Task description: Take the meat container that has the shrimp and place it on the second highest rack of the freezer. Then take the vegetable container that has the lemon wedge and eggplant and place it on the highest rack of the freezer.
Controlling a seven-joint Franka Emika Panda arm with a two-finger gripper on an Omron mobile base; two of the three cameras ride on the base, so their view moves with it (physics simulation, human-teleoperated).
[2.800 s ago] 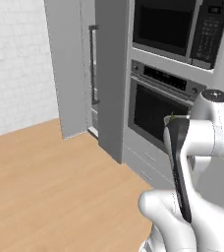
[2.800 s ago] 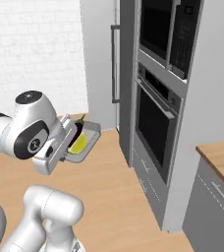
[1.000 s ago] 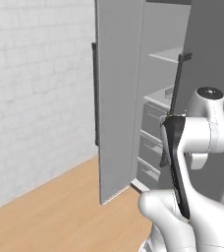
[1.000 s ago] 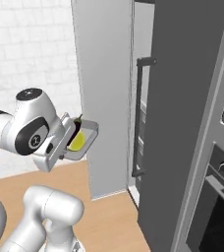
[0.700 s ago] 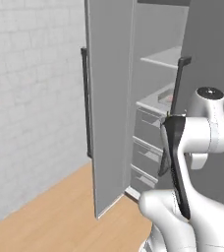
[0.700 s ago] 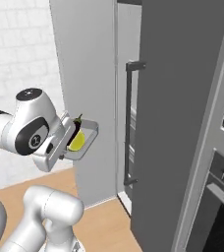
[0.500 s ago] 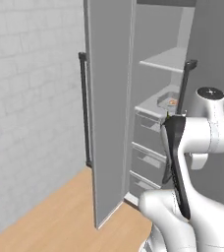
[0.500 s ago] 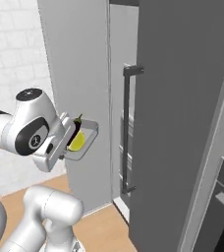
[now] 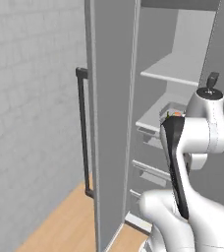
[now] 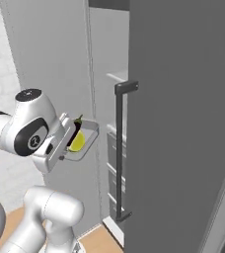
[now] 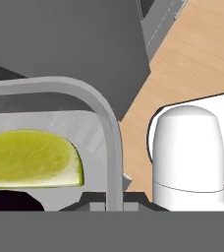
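Currently, end effector [image 10: 71, 144]: clamped shut on the rim of the shallow grey rectangular vegetable container [image 10: 86, 138], held up beside the white arm.
Container contents: a yellow-green lemon wedge [image 11: 30, 158] is seen lying inside, with a dark eggplant [image 10: 77, 129] just beside it.
Freezer: the tall grey freezer [image 9: 182, 74] is seen with its grey door [image 9: 109, 123] swung open, white shelves [image 9: 175, 76] and drawers [image 9: 151, 170] exposed.
Second container: a tray with something orange [image 9: 175, 112] is seen on a middle shelf.
Floor: light wooden floor [image 9: 60, 229] is seen below.
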